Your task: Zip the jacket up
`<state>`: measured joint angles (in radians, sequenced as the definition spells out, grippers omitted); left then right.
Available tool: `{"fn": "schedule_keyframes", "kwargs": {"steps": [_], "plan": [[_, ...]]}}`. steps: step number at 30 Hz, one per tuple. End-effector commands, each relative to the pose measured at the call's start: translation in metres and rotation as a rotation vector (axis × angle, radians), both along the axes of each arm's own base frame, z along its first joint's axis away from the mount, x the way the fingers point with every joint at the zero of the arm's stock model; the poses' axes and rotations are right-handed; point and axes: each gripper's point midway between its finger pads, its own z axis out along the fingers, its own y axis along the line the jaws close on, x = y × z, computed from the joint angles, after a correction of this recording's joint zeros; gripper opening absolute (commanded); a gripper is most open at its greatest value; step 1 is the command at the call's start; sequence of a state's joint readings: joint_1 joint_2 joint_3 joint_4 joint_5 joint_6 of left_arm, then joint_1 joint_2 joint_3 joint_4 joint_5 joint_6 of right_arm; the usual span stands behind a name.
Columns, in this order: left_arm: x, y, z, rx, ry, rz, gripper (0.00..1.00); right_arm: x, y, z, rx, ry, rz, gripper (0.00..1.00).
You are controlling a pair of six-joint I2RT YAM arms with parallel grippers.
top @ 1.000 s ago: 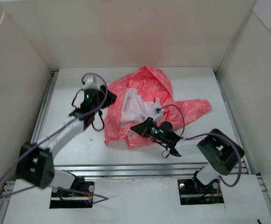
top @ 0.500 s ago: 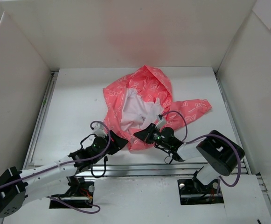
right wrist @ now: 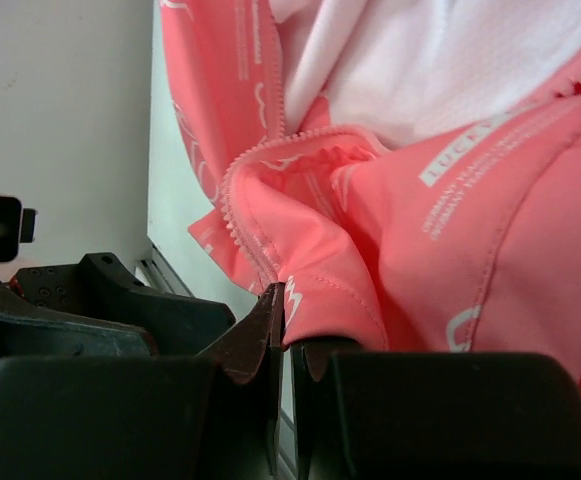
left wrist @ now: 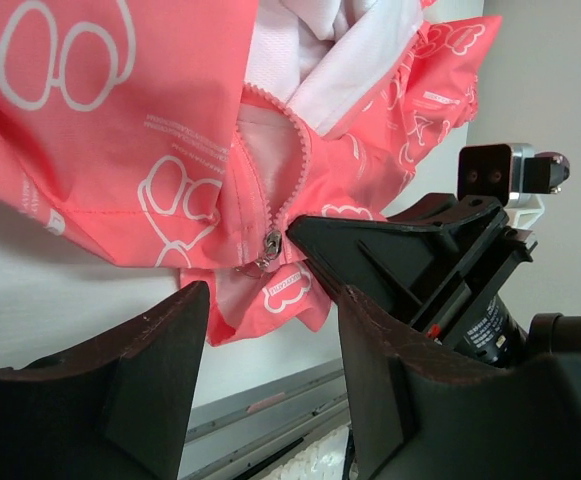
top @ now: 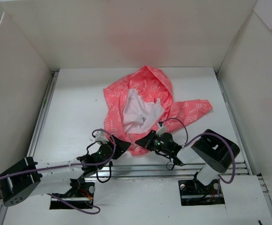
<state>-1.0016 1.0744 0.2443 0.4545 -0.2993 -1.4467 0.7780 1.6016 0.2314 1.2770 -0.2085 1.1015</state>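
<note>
The coral-pink jacket point(top: 147, 93) lies open in the middle of the table with its white lining point(top: 138, 112) showing. My right gripper point(top: 146, 140) is shut on the jacket's bottom hem beside the zipper teeth; in the right wrist view the fabric point(right wrist: 400, 220) is pinched at the jaw tips point(right wrist: 292, 325). My left gripper point(top: 120, 146) is open and empty, just left of the hem. In the left wrist view the metal zipper slider point(left wrist: 270, 246) hangs at the foot of the zipper, just beyond my open left gripper point(left wrist: 275, 300), with the right gripper point(left wrist: 410, 260) beside it.
White walls enclose the table on the left, back and right. A metal rail point(top: 140, 166) runs along the near edge just behind both grippers. The jacket's sleeve point(top: 196, 108) stretches toward the right.
My left arm swung from the jacket's far left shoulder down to the near edge and now sits by the hem. My right gripper drew the hem slightly nearer.
</note>
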Motion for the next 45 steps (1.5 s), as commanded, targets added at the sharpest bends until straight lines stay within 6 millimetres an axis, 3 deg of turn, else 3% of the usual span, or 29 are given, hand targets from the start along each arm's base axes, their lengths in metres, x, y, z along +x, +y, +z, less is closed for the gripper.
{"fn": "schedule_keyframes", "kwargs": {"steps": [1, 6, 13, 16, 24, 35, 45], "plan": [[0.012, -0.012, 0.031, -0.131, -0.058, 0.062, 0.49, 0.012, 0.013, 0.063, 0.214, -0.181, -0.016, 0.0], [0.005, -0.007, 0.014, -0.161, -0.008, 0.069, 0.49, 0.01, 0.009, 0.063, 0.239, -0.184, -0.029, 0.0], [-0.014, 0.012, -0.02, -0.065, 0.089, 0.085, 0.47, -0.002, 0.005, 0.034, 0.239, -0.043, -0.065, 0.0], [-0.013, 0.015, -0.02, -0.086, 0.078, 0.099, 0.47, -0.006, 0.011, 0.042, 0.258, -0.054, -0.055, 0.0], [-0.018, 0.011, -0.031, -0.054, 0.129, 0.092, 0.42, -0.007, 0.014, 0.038, 0.241, -0.063, -0.034, 0.0], [-0.006, -0.008, -0.025, -0.06, 0.074, 0.071, 0.4, -0.015, 0.018, 0.044, 0.247, -0.08, 0.023, 0.0], [0.004, -0.017, -0.027, -0.026, 0.066, 0.076, 0.25, -0.018, 0.02, 0.047, 0.256, -0.082, 0.039, 0.0]]}}
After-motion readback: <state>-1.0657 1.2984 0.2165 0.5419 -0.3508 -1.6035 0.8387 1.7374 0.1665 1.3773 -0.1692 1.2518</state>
